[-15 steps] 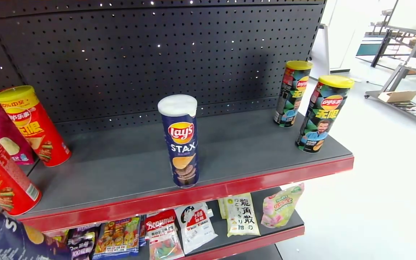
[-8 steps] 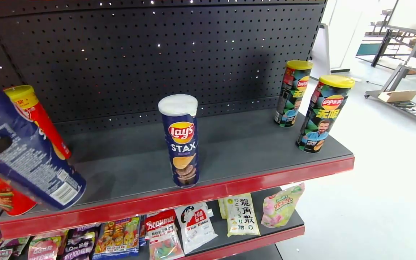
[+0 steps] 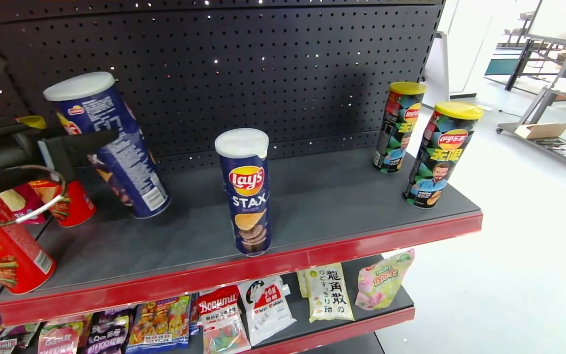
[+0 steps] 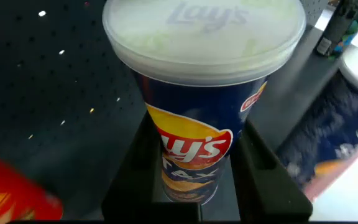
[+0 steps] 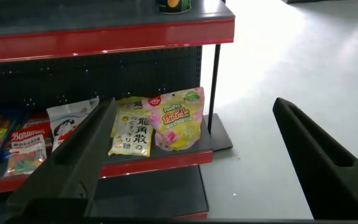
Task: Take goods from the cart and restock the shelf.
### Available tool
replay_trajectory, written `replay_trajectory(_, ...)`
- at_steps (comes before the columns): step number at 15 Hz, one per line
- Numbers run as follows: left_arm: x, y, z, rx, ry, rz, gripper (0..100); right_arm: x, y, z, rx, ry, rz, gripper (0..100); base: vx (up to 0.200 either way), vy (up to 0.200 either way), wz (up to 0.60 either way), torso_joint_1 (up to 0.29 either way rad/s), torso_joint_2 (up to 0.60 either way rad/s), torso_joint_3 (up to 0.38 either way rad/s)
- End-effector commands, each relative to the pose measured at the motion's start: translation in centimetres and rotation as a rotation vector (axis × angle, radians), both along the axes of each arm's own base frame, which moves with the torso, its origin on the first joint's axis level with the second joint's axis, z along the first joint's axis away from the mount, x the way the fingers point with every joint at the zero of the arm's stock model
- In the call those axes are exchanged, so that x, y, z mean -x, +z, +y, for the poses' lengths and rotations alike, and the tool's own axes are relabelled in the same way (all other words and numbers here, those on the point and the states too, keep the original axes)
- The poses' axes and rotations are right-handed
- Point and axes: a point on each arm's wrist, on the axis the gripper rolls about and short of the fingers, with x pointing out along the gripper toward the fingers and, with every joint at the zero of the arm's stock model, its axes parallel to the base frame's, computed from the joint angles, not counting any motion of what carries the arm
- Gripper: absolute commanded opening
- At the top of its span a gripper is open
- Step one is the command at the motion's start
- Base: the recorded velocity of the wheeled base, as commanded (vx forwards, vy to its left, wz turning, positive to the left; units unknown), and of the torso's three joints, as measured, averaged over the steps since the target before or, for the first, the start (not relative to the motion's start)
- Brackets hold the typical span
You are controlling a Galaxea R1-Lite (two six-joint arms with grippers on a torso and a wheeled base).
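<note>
Over the left end of the shelf (image 3: 312, 196), the left gripper (image 4: 197, 186) is clamped round a blue can (image 3: 130, 172), tilted, base near the board. Touching? Can't tell. Angled, I'd say, to land beside its upright twin (image 3: 246, 196). Down low the right gripper (image 5: 194, 106) hangs, jaws apart, empty.

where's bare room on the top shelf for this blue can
Widest bare shelf lies between the standing blue can and the yellow-lidded cans. A narrower gap separates the held can from it. The left end by the red cans is crowded.
</note>
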Motion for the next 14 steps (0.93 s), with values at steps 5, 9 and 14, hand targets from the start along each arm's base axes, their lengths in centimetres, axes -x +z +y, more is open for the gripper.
replay_trajectory(5,-10.4,-1.8,-6.5,0.017,-0.130,0.061,0,0.0,0.0,0.0,0.000,0.001,0.000,100,0.000,0.000,0.00,0.000,0.00,0.000)
replay_trajectory(9,-12.7,-3.0,-8.9,0.009,-0.169,0.083,0,0.0,0.0,0.0,0.000,0.001,0.000,100,0.000,0.000,0.00,0.000,0.00,0.000)
replay_trajectory(14,-13.8,-3.6,-10.2,0.005,-0.180,0.081,0,0.0,0.0,0.0,-0.001,0.001,0.000,100,0.000,0.000,0.00,0.000,0.00,0.000)
